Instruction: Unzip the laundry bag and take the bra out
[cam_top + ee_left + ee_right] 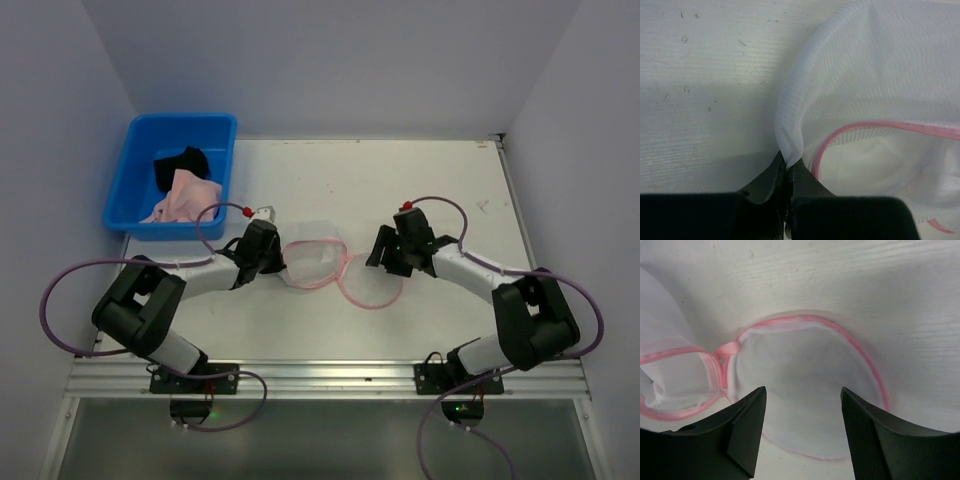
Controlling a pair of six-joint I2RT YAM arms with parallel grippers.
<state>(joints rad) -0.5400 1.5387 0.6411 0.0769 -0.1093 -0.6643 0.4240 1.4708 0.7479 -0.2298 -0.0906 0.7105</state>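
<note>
The laundry bag [312,262] lies mid-table, white mesh with pink zipper trim. Its mouth stands open and its round lid [372,286] is flopped flat to the right, joined by a pink tab [729,348]. My left gripper [279,262] is shut on a fold of the bag's mesh wall [790,145] at its left side, just outside the pink rim [880,125]. My right gripper [381,263] hangs open over the lid [805,375], fingers [747,425] apart with nothing between them. The bra is hidden; only a pale, unclear surface shows inside the bag [875,160].
A blue plastic bin [215,125] stands at the back left, holding a pink cloth [185,195] and a black cloth [180,162]. White walls close in the table on three sides. A metal rail [320,375] runs along the near edge.
</note>
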